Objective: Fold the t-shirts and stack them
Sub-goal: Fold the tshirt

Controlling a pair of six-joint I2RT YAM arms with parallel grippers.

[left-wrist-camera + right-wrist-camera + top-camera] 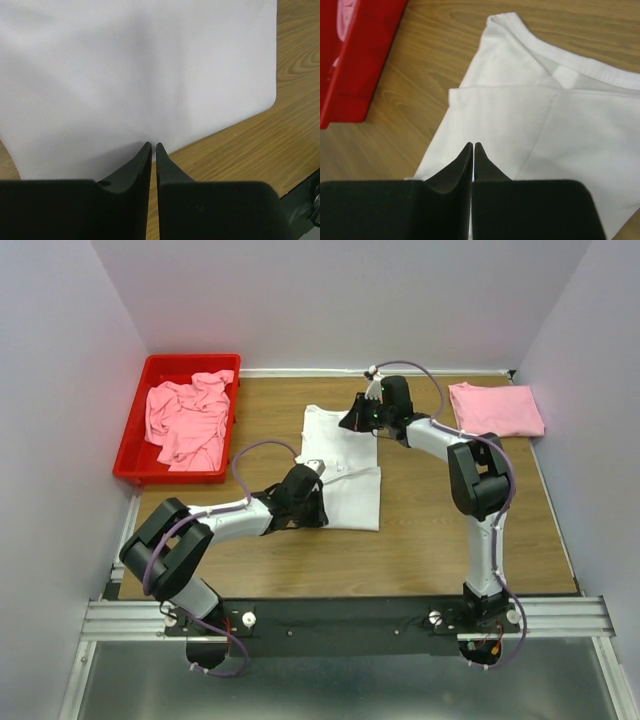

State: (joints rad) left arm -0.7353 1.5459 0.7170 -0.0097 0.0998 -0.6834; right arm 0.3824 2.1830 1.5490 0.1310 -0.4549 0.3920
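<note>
A white t-shirt point(345, 475) lies flat on the wooden table with its sleeves folded in. In the right wrist view its collar sits at the top right of the white t-shirt point(510, 115). My left gripper point(316, 508) is at the shirt's near left edge. In the left wrist view the left gripper point(153, 145) is closed to a thin slit, its tips right on the edge of the white t-shirt point(140, 75). My right gripper point(350, 422) is over the shirt's far right part. The right gripper point(473, 145) is shut above flat cloth, with nothing bunched at its tips. A folded pink t-shirt point(495, 408) lies at the back right.
A red bin point(135, 455) at the back left holds crumpled pink t-shirts point(188, 420); its wall shows as the red bin point(355, 65) in the right wrist view. White walls close in the table on three sides. Bare wood point(450, 550) lies near the arm bases.
</note>
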